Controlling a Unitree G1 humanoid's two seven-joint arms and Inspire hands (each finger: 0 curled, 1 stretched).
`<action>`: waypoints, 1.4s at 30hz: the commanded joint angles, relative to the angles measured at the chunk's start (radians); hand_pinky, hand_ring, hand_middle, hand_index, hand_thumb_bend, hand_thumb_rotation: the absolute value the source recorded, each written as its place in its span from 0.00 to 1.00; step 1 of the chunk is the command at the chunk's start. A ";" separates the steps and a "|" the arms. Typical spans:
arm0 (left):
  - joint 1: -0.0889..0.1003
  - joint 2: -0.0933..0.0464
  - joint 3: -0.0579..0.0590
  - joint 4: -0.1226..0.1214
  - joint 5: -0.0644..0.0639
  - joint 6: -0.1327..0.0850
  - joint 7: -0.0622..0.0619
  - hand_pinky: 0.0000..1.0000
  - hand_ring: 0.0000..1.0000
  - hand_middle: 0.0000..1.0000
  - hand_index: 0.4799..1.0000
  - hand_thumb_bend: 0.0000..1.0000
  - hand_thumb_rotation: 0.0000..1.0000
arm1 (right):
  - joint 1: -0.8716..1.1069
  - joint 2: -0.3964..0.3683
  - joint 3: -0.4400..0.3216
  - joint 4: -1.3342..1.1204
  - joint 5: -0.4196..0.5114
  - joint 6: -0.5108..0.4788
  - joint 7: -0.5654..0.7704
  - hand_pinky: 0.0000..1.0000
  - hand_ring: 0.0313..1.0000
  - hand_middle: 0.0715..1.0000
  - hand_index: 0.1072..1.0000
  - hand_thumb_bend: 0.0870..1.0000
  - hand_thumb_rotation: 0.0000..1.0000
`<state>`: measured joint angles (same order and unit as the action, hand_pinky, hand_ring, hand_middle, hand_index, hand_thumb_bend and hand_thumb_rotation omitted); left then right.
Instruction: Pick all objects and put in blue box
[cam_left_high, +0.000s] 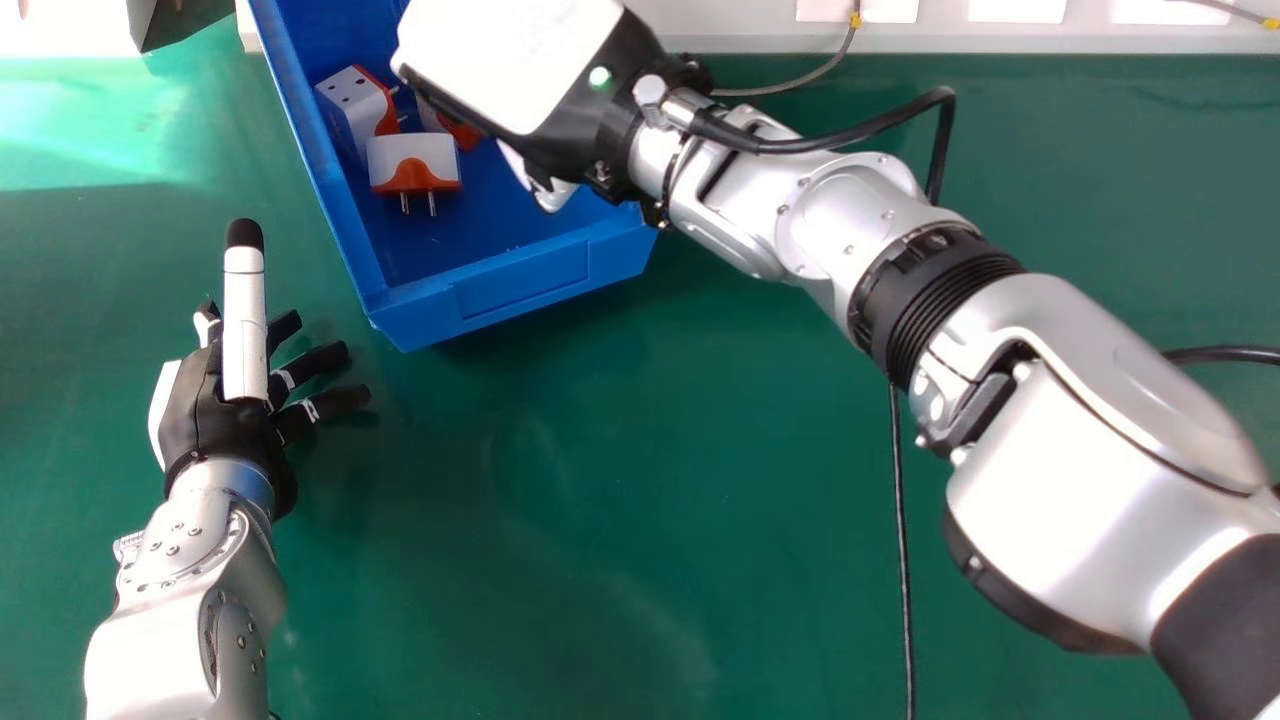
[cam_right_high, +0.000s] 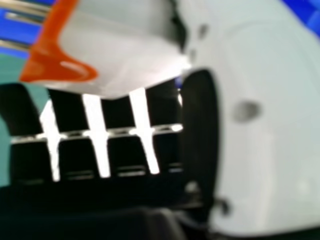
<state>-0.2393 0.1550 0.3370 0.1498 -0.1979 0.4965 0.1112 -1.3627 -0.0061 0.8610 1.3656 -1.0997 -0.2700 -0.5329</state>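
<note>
Because the box walls should catch the drop, the right hand (cam_left_high: 510, 60) hangs over the blue box (cam_left_high: 520, 285) | plug adapter (cam_right_high: 117, 47) pinched between thumb and fingers | adapters (cam_left_high: 412, 163) lie box-left | left hand (cam_left_high: 205, 410) spread, left of box, apparently clearing space

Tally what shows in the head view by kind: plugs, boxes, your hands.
Plugs: 3
Box: 1
Hands, left hand and right hand: 2
Total: 6
More plugs may be hidden behind the right hand; I cannot tell.
</note>
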 joint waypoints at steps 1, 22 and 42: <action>0.020 -0.014 -0.010 0.016 -0.003 0.033 0.001 0.66 0.76 0.90 1.00 0.84 0.94 | -0.054 -0.005 -0.004 -0.010 0.011 0.018 -0.029 0.34 0.46 0.48 0.44 0.45 0.00; 0.022 -0.012 -0.013 0.010 0.002 0.040 -0.003 0.66 0.76 0.91 1.00 0.85 0.94 | -0.055 0.002 0.059 -0.007 -0.029 0.127 0.072 0.73 0.85 0.87 0.82 0.84 0.38; 0.026 -0.013 -0.011 -0.002 0.000 0.043 -0.003 0.66 0.76 0.90 1.00 0.84 0.94 | -0.037 0.000 0.052 -0.018 -0.021 0.119 0.032 0.95 1.00 1.00 1.00 1.00 0.61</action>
<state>-0.2389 0.1557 0.3371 0.1386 -0.1967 0.5139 0.1092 -1.3632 0.0012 0.9267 1.3657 -1.1404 -0.1517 -0.4763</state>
